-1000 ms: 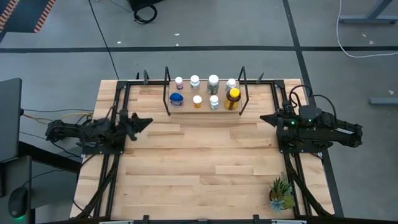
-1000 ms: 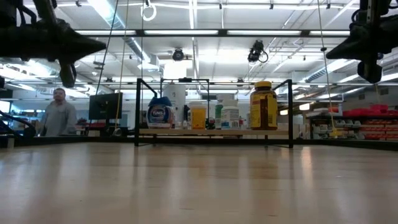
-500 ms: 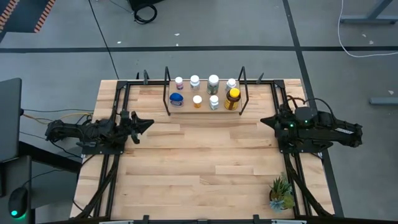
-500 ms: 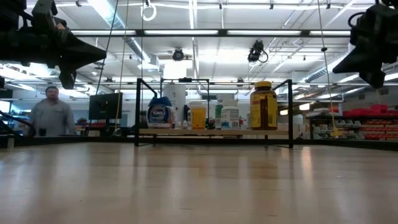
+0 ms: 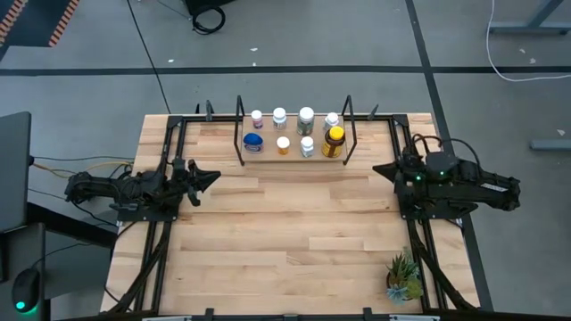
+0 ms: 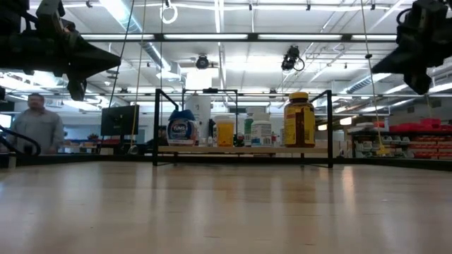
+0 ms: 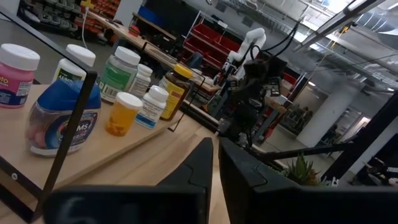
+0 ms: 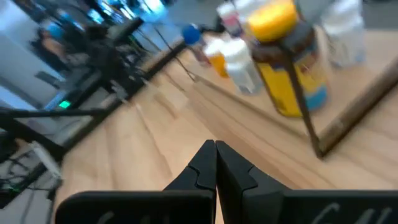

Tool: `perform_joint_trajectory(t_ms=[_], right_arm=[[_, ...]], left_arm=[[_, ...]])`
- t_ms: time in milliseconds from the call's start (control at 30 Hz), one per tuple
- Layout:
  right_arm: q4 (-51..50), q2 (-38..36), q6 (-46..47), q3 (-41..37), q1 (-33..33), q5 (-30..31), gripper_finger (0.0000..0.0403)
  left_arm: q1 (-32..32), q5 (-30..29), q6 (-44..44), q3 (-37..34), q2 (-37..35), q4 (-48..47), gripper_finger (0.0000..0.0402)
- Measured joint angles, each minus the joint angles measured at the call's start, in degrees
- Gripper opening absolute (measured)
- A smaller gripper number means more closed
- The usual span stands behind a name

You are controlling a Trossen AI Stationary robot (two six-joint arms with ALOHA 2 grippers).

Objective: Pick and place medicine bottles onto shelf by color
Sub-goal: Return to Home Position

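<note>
You're in an open robotics lab: grey concrete floor, hazard-striped tape, exposed ceiling with strip lights, racks of red bins, white robot arm behind

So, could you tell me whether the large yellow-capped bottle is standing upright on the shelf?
Upright. In the low view the amber bottle stands on the shelf board with its yellow cap on top and its sides vertical.

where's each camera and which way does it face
High view: above the table, straight down; left pincer and right pincer at the sides.
Low view: tabletop height, facing the shelf; arms in top corners.
Left wrist view: on left arm, past its shut pincer toward the bottles.
Right wrist view: on right arm, past its shut pincer toward the yellow-capped bottle.
Shared: all four show that bottle.
</note>
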Motion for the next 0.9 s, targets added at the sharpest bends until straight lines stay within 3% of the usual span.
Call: perform_joint_trajectory(t_ms=[133,433,533,700,900], right_arm=[[6.85,0.00,-2.27,0.00,0.00,-0.24,0.0005],[14.41,-0.09,-12.84,-0.01,0.00,5.22,0.0005],[21.08,-0.72,-15.47,-1.76,0.00,6.66,0.0005],[37.28,-0.72,-15.88,-9.02,0.04,2.50,0.0005],[50.23,-0.72,-9.91,-18.71,0.07,-2.71,0.0005]], left_arm=[[0.00,0.00,-0.01,0.00,0.00,0.06,0.0036],[0.00,0.00,0.00,0.00,0.00,0.20,0.0024],[0.00,0.00,0.00,0.00,0.00,0.24,0.0025],[-0.02,0.00,0.00,-0.02,0.00,0.26,0.0034],[-0.02,-0.01,0.01,-0.02,0.00,0.25,0.0032]])
